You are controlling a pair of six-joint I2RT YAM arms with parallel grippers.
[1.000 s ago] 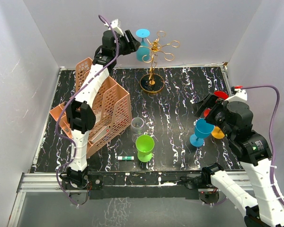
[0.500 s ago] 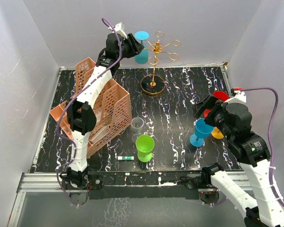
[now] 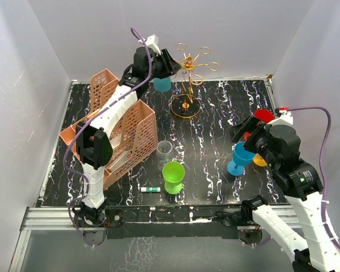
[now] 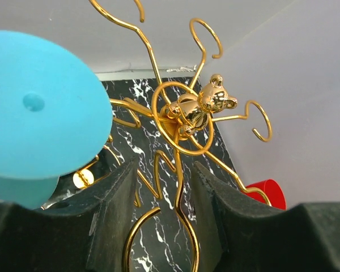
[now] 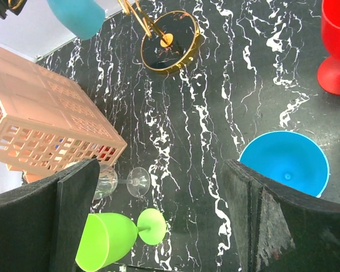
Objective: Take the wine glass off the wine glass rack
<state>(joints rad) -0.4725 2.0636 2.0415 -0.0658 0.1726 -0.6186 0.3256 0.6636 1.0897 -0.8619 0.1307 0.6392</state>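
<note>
Shift: wine glass [image 3: 162,84] swung round on wine glass rack [image 4: 207,102].
Handling: judged light, rigid, slick; stem hold advised.
Left gripper [image 4: 163,170]: fingers apart astride wire.
Right gripper [image 5: 158,170]: fingers apart.

Teal wine glass [image 4: 39,113] at left — gold rack [image 4: 205,105] rising beyond the parted claw [image 4: 163,170].
</note>
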